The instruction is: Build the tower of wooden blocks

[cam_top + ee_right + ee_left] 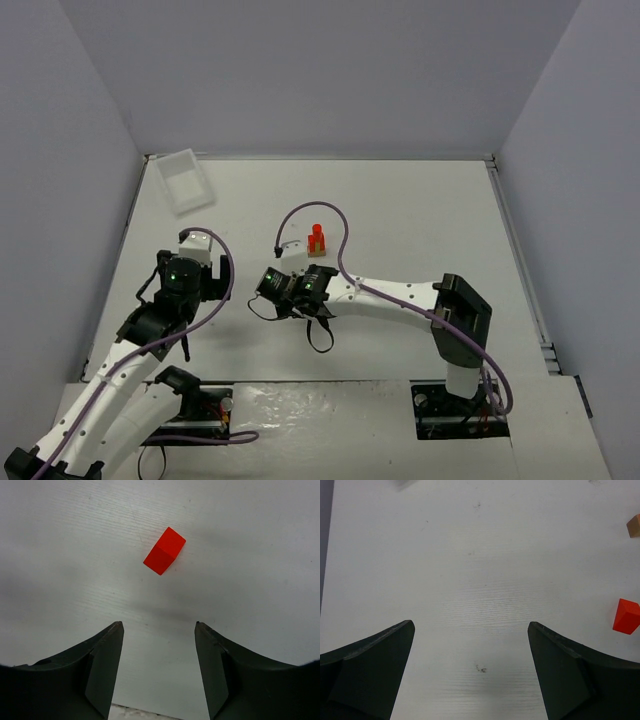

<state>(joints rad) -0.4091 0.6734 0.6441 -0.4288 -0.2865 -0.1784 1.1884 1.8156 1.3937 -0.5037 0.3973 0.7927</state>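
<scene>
The wood block tower (317, 240) stands mid-table as a small stack, a tan base with red pieces upright on it. A loose red block (164, 550) lies on the table ahead of my right gripper (159, 625), whose jaws are open with only bare table between them. The right arm hides that block in the top view. My left gripper (470, 627) hangs wide open over bare table to the left. At the right edge of its view are a red block (626, 616) and a cut-off tan block (634, 526).
A clear plastic tray (187, 180) lies at the far left corner of the white table (420, 220). Grey walls close in the table on three sides. A purple cable (335, 215) loops up from the right wrist beside the tower.
</scene>
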